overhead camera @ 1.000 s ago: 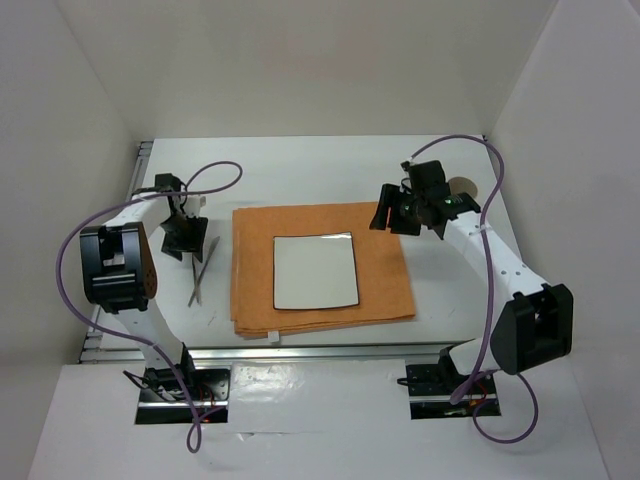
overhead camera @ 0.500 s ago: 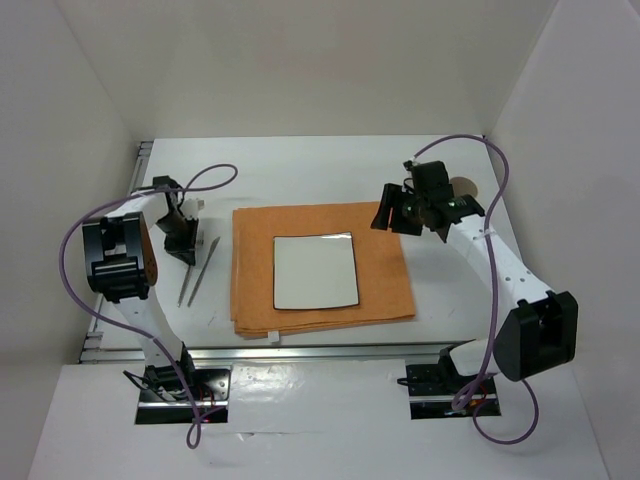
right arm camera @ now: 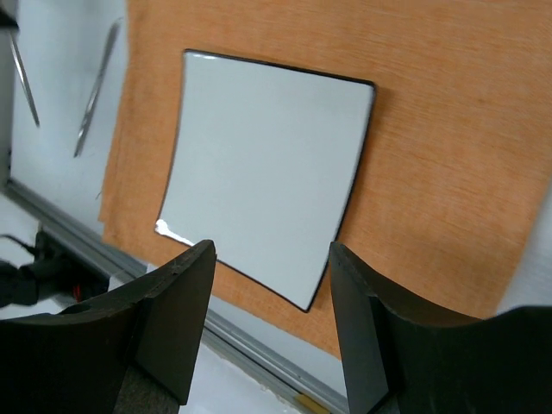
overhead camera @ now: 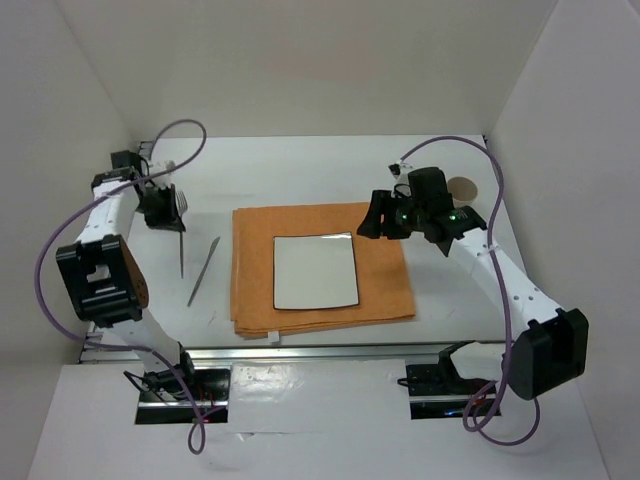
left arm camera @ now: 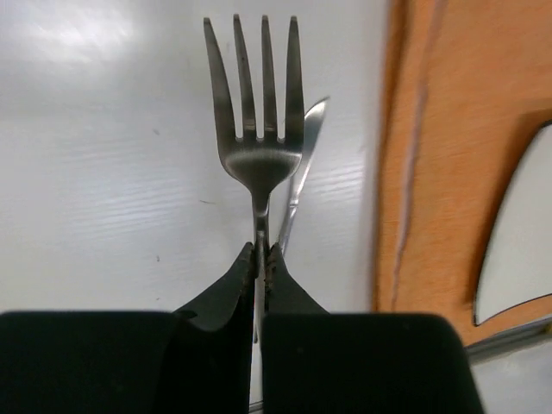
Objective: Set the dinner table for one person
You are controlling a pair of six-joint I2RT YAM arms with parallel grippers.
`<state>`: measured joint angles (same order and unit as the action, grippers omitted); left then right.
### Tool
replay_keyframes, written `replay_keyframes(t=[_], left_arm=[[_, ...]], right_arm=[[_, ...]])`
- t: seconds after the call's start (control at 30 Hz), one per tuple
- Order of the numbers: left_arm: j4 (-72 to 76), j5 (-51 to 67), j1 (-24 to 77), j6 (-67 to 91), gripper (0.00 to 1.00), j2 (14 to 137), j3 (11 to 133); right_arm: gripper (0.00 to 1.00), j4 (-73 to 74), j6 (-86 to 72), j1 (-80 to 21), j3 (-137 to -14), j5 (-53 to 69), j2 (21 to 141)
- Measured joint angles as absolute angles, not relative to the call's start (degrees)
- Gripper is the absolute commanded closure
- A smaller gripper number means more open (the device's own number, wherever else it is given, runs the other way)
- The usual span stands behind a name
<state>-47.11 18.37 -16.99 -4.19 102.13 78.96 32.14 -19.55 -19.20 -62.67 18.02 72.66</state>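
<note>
A steel fork (left arm camera: 256, 129) sticks out, tines forward, from my left gripper (left arm camera: 261, 253), which is shut on its neck. In the top view that gripper (overhead camera: 162, 207) hovers over the left side of the white dinner table (overhead camera: 300, 165), and the fork (overhead camera: 181, 255) hangs below it. A knife (overhead camera: 204, 270) lies on the table just left of the orange mat (overhead camera: 385, 280). A square white plate (overhead camera: 315, 270) with a dark rim sits on the mat. My right gripper (right arm camera: 272, 250) stands open and empty above the mat's right part, by the plate's back right corner.
A brown round thing (overhead camera: 462, 186) lies at the back right, partly behind the right arm. Metal rails (overhead camera: 320, 350) run along the table's near and left edges. White walls enclose the table on three sides.
My left gripper has shut on the fork, lifted it off the table and carried it to the back left. The knife stayed. The right gripper drifted slightly left.
</note>
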Motion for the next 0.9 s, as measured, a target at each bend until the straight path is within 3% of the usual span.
replay_keyframes(t=[0.27, 0.6, 0.9], left_arm=[[-50.8, 18.6, -9.3, 4.8, 1.00, 90.1, 90.3], [-48.6, 12.1, 7.2, 20.9, 1.00, 88.0, 66.9], [-41.4, 5.3, 14.6, 29.6, 1.00, 90.4, 63.0]], right_arm=[[0.37, 29.3, -19.0, -22.9, -62.7, 19.1, 71.8], [0.37, 28.6, -21.0, -23.0, -59.4, 16.9, 66.8], [0.37, 28.6, -22.5, -23.0, -57.6, 15.0, 64.2]])
